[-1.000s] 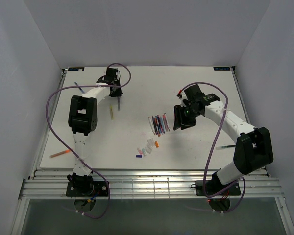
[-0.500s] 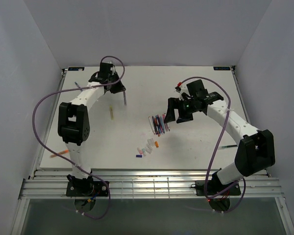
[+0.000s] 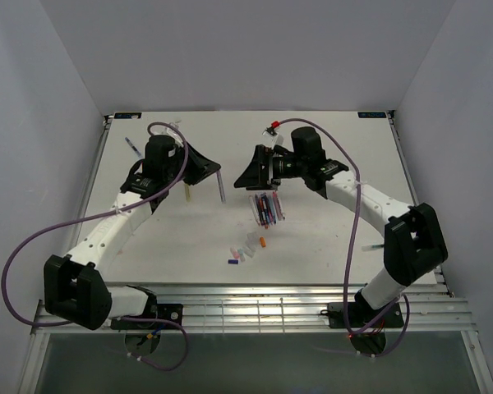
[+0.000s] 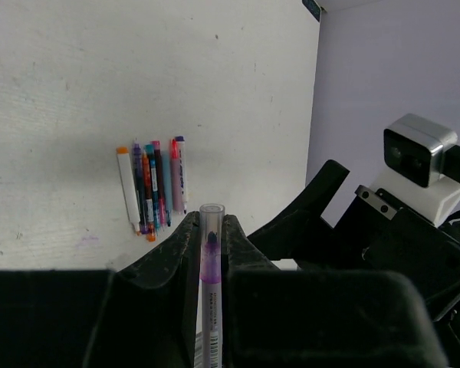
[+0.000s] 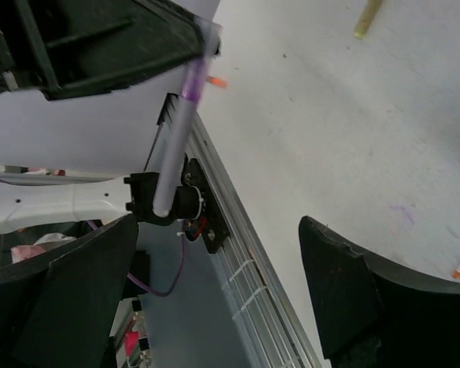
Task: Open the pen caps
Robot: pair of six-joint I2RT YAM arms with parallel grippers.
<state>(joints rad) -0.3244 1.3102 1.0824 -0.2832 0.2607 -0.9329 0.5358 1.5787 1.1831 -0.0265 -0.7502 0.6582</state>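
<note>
Purple pen [image 4: 211, 299] clamped in the left tool [image 4: 209, 226], centre frame; right tool [image 3: 249, 172] spread wide just beside it; pen row [image 3: 267, 209] lies lower on the desk [image 3: 312, 246].

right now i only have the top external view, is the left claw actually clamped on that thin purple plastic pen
Observer: Yes, the left wrist view shows the left claw shut on the thin purple plastic pen, fingers pressing both sides.
Operator: is its cap on
Observer: Looks so: a clear tube-shaped plastic cap covers the purple end.
Operator: right claw ready
Observer: The right wrist view shows the right claw open wide, touching nothing.
</note>
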